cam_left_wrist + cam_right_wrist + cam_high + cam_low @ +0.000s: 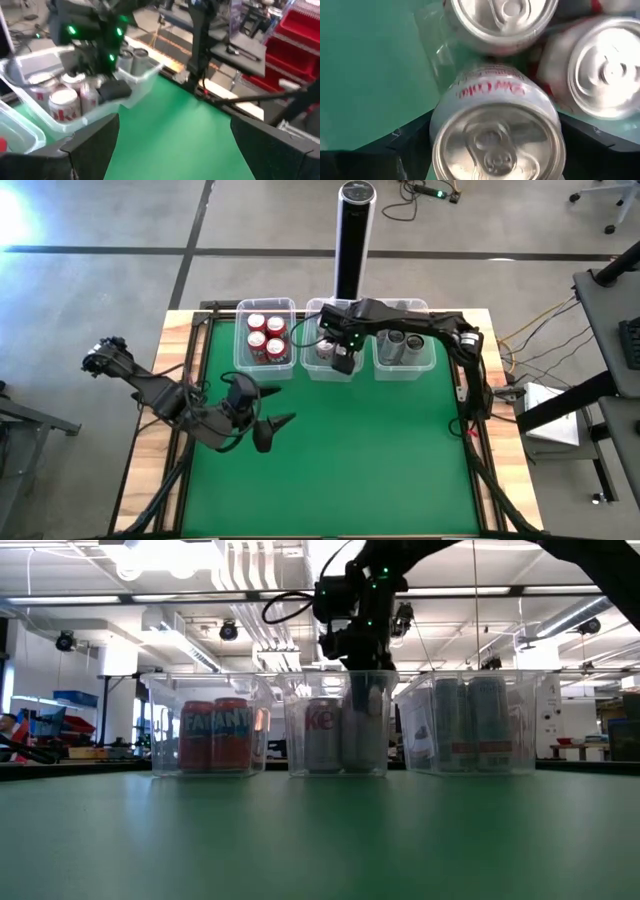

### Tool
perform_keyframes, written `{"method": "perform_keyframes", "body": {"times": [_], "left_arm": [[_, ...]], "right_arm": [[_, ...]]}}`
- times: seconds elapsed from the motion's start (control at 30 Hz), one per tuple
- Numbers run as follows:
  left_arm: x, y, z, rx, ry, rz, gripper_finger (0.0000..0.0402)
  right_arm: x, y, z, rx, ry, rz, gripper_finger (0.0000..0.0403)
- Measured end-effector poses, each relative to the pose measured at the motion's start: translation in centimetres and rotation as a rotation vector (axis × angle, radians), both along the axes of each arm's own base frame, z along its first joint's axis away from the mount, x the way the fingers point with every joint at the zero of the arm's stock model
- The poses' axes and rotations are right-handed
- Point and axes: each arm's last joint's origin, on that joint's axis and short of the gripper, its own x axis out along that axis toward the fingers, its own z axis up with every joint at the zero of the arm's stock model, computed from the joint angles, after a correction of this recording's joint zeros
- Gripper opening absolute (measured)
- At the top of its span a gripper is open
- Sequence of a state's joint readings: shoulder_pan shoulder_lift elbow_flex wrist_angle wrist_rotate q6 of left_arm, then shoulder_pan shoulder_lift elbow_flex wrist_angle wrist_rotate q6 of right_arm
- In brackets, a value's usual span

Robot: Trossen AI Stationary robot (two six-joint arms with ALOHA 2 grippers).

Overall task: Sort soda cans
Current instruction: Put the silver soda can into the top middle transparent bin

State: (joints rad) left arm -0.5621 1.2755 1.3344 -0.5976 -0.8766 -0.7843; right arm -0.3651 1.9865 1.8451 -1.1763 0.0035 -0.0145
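1. The right hand (pixel 345 358) hangs inside the middle tub (pixel 329 373), fingers clamped on a silver-white can (pixel 496 131) beside two others.
2. Judged step: setting this can down in the tub.
3. Next: spread the fingers, lift straight up.
4. The left hand (pixel 275 425) waits over the table (pixel 380 460), fingers apart.

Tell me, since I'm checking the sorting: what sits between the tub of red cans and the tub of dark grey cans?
The middle tub of silver-white cans, with the right gripper lowering another can into it; the high view shows this.
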Motion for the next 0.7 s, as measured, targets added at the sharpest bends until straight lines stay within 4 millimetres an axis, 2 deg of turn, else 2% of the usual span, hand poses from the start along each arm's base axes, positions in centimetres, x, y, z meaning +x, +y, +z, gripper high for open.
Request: {"method": "perform_keyframes", "body": {"times": [0.07, 0.2, 0.37, 0.53, 0.63, 0.7], "left_arm": [[-0.1, 0.1, 0.7, 0.002, -0.016, 0.020, 0.0367], [-0.4, 0.2, 1.8, -0.021, -0.028, -0.001, 0.0367], [-0.5, 0.3, 2.3, -0.035, -0.025, -0.017, 0.0367], [-0.5, 0.3, 2.4, -0.018, -0.020, -0.022, 0.0367], [-0.6, 0.3, 2.4, -0.006, -0.022, -0.004, 0.0367], [-0.6, 0.4, 2.3, -0.002, -0.017, 0.000, 0.0367]], "right_arm": [[0.0, -0.2, -0.5, -0.003, -0.004, 0.011, 0.0342], [-0.1, -0.3, -0.2, -0.014, -0.022, 0.063, 0.0363], [0.0, -1.1, 2.7, -0.079, -0.069, 0.103, 0.0369], [-0.2, -4.6, 5.7, -0.245, -0.188, 0.112, 0.0370], [-0.4, -7.6, 6.2, -0.409, -0.218, 0.058, 0.0370], [-0.7, -9.4, 5.9, -0.458, -0.218, 0.045, 0.0370]]}}
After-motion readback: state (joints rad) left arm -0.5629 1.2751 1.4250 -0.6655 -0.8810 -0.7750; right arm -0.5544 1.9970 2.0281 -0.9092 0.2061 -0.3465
